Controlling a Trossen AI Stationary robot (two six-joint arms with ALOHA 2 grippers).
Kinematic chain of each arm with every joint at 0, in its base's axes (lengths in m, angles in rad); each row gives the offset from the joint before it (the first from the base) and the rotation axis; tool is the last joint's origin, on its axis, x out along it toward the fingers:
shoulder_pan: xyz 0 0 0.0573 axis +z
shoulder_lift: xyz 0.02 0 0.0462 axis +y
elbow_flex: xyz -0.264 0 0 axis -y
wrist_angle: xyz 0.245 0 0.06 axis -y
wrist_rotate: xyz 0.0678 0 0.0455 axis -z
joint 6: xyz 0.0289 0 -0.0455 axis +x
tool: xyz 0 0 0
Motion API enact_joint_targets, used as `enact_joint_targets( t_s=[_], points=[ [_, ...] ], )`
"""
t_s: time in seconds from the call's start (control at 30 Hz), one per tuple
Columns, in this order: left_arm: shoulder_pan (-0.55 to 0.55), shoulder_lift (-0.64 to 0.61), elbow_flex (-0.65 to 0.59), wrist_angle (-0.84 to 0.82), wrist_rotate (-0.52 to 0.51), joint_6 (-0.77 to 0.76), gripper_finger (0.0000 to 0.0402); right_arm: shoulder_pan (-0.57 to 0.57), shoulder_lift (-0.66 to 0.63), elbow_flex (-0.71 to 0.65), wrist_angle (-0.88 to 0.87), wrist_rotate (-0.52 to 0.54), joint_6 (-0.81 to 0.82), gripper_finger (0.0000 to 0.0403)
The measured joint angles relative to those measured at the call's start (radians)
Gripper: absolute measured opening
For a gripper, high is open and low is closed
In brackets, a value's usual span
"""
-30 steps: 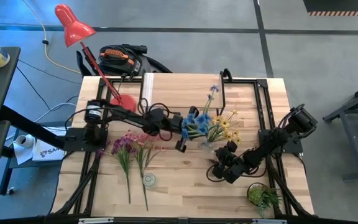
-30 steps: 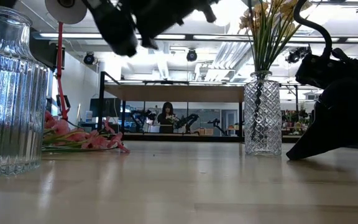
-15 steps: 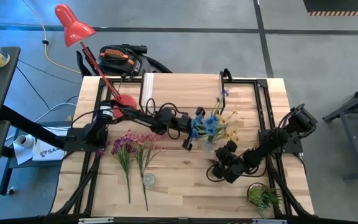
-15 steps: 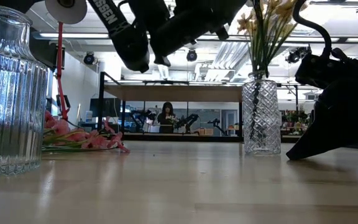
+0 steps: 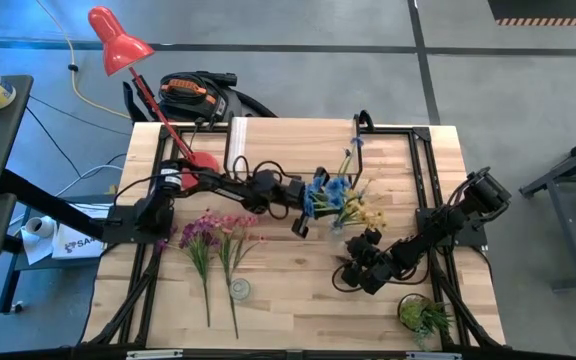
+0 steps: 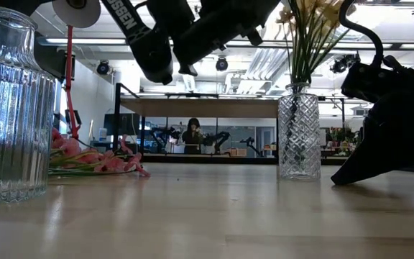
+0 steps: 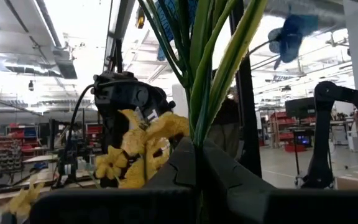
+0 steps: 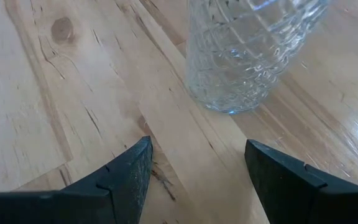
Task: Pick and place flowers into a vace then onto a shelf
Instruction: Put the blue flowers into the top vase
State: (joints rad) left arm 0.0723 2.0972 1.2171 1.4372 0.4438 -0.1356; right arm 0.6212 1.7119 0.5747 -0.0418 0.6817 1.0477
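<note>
The blue flower (image 5: 328,190) stands nearly upright, blooms up, with my left gripper (image 5: 313,205) shut on it high above mid-table, just left of the cut-glass vase (image 6: 298,133). The yellow flower (image 5: 365,213) stands with its stems in that vase. The purple flower (image 5: 200,235) and the pink one (image 5: 234,237) lie flat at the table's left. My right gripper (image 8: 197,143) is open, low beside the vase's foot (image 8: 229,99), with nothing between its fingers. The shelf (image 6: 200,108) stands at the table's far side. My left gripper pinches the blue flower's green stems (image 7: 199,127) between its two fingers. The fingers slant upward from the table's left. The sprig rises beyond the fingertips, lifted clear, its blue blooms (image 7: 296,32) at the top. The gripper hides the stem below the hold.
A ribbed glass vase (image 5: 239,290) stands near the front edge, left of centre. A small potted plant (image 5: 423,315) is at the near right corner. A red desk lamp (image 5: 118,40) reaches over the far left corner.
My left gripper has carried the blue flower toward the table's right edge and a little down, closer to the vase with the yellow flower. The sprig has stayed upright in the hold. My right gripper has kept still.
</note>
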Motion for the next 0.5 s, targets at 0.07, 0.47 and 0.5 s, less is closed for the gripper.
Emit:
enact_joint_targets(
  t_s=[0.07,0.47,0.5],
  points=[
    [0.000,0.000,0.000,0.000,-0.002,0.001,0.0038,0.000,0.000,0.000,-0.003,-0.001,0.000,0.0249],
    [0.000,0.000,0.000,0.004,0.000,0.007,0.0038,0.000,0.000,0.000,-0.020,-0.001,0.000,0.0249],
    [0.000,0.000,0.000,0.004,0.007,0.007,0.0038,0.000,0.000,0.000,-0.021,-0.001,0.000,0.0249]
  ],
)
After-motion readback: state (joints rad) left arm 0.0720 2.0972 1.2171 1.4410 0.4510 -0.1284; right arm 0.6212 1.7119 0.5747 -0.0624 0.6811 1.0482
